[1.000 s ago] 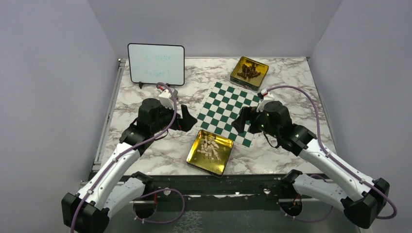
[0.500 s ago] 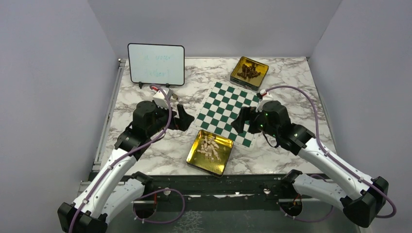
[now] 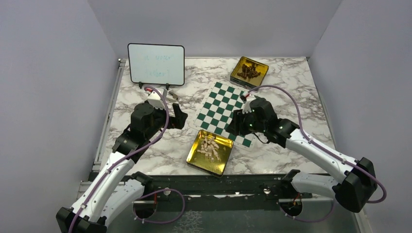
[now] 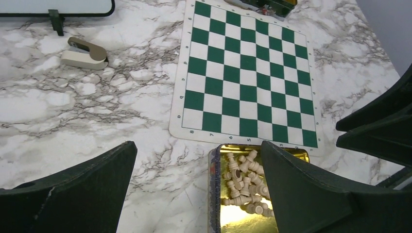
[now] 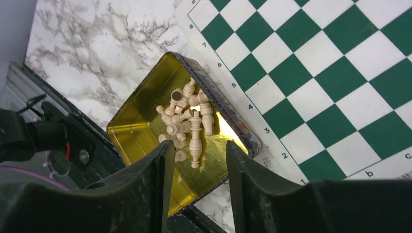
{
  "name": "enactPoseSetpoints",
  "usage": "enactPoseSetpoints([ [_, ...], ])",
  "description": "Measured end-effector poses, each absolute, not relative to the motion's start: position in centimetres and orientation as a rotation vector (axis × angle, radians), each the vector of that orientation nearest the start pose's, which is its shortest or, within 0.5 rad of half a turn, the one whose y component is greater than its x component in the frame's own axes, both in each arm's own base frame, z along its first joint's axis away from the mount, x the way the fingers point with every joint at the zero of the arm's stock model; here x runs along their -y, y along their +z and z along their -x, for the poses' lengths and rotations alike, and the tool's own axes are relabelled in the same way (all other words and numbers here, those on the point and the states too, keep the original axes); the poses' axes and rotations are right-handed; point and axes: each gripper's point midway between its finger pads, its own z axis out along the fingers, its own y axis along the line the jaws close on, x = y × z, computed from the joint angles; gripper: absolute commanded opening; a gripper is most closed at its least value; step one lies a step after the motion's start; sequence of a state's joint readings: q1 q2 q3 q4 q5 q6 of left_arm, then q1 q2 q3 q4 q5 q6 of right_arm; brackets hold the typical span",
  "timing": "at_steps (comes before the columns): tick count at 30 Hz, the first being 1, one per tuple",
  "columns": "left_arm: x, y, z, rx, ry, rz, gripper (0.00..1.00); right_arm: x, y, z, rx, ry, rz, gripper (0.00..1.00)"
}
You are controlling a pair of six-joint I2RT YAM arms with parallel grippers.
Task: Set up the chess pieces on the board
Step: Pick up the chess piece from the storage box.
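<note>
Chess pieces [image 5: 187,114] lie heaped in the gold tin [image 5: 128,133] just under the right gripper [image 5: 197,145], fingers spread; the tallest lies flat, long axis parallel to them. Left gripper [image 4: 197,155] gapes wide nearby; board [image 5: 311,73] beyond

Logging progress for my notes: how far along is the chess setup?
Nothing is placed: the board shows only bare squares. The cream pieces lie heaped in the near gold tin, dark pieces in the far tin. The right gripper hangs open above the cream heap, holding nothing; the left gripper is open too. Every piece is left to place.
</note>
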State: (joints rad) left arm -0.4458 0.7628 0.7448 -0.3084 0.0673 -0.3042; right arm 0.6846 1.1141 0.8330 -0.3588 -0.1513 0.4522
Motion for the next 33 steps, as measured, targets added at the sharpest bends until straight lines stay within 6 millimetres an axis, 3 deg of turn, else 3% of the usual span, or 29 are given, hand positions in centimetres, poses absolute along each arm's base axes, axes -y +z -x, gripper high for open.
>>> enactPoseSetpoints([
  [8,12.9,22.8,-26.3,-1.949,-0.445,-0.113,0.99,-29.1,13.5,-20.7,-2.354,0.751,0.530,0.42],
  [15,12.0,22.8,-26.2,-1.949,-0.400,-0.086,0.99,-32.9,12.3,-19.5,-2.346,0.650,0.659,0.44],
  [25,11.5,22.4,-26.1,-1.962,-0.374,-0.074,0.99,-33.5,8.6,-19.6,-2.406,0.514,0.697,0.42],
  [33,11.5,22.5,-26.0,-1.958,-0.372,-0.071,0.99,-34.5,7.3,-19.1,-2.424,0.468,0.741,0.40],
])
